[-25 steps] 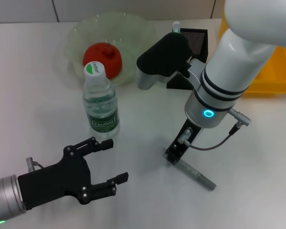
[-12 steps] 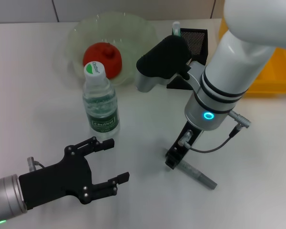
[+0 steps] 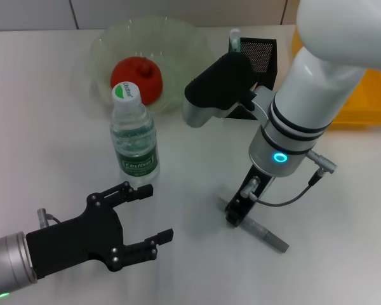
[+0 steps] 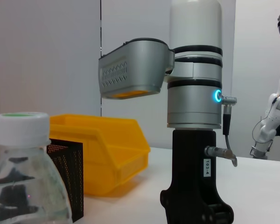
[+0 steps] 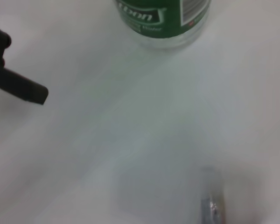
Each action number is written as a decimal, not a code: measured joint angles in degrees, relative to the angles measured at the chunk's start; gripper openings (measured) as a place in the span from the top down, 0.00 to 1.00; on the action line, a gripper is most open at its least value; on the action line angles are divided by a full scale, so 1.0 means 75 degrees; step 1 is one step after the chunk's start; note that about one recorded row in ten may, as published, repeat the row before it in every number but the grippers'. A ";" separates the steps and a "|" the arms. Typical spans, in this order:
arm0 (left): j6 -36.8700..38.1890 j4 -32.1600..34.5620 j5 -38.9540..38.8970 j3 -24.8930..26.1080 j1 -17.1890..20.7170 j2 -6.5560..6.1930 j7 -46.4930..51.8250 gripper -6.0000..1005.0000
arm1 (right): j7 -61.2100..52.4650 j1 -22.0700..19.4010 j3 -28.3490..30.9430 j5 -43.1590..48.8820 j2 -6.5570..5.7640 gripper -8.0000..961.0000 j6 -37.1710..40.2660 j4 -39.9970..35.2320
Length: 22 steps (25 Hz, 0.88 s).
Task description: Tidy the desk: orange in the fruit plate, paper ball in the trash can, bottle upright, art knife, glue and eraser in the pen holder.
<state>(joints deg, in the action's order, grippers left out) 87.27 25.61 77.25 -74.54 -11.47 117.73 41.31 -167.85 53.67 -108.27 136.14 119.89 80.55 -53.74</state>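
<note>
The art knife (image 3: 260, 229) lies flat toward the surface's (image 3: 44, 114) near edge. Right end effector (image 3: 235, 214) sits at its end (fingers' state unclear) — slim, stiff, slippery; grip mid-body. Left end effector (image 3: 136, 219) spread, idle.

Matt white tabletop (image 3: 44, 121) bearing a clear glossy plastic bottle (image 3: 134, 141) with green printed label, a translucent plastic plate (image 3: 178, 47), a black wire-mesh holder (image 3: 261, 51), a dull grey metallic knife (image 3: 261, 232) and a glossy yellow plastic bin (image 3: 362, 101); left gripper (image 3: 136, 219) matt black.
</note>
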 joint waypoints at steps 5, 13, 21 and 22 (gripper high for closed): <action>0.0000 -0.0001 0.0000 0.0000 -0.0005 0.0007 0.0000 0.21 | 0.0006 0.0043 -0.0222 0.0007 0.0000 0.77 0.0018 0.0023; 0.0004 0.0017 0.0000 0.0001 -0.0006 0.0005 0.0027 0.21 | 0.0010 -0.0265 -0.0046 0.0049 -0.0046 0.84 0.0144 -0.0635; 0.0063 0.0022 0.0000 -0.0002 -0.0009 0.0007 0.0059 0.21 | 0.0526 -0.2107 0.2704 0.1449 -0.0075 0.85 0.0496 -0.4176; 0.0080 0.0024 0.0000 -0.0012 -0.0013 0.0010 0.0068 0.21 | 0.0713 -0.2372 0.3046 0.1351 -0.0073 0.85 0.0337 -0.4647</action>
<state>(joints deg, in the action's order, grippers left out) 87.87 25.79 77.25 -74.63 -11.57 117.81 41.82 -162.51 35.88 -85.43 146.28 119.34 83.07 -88.59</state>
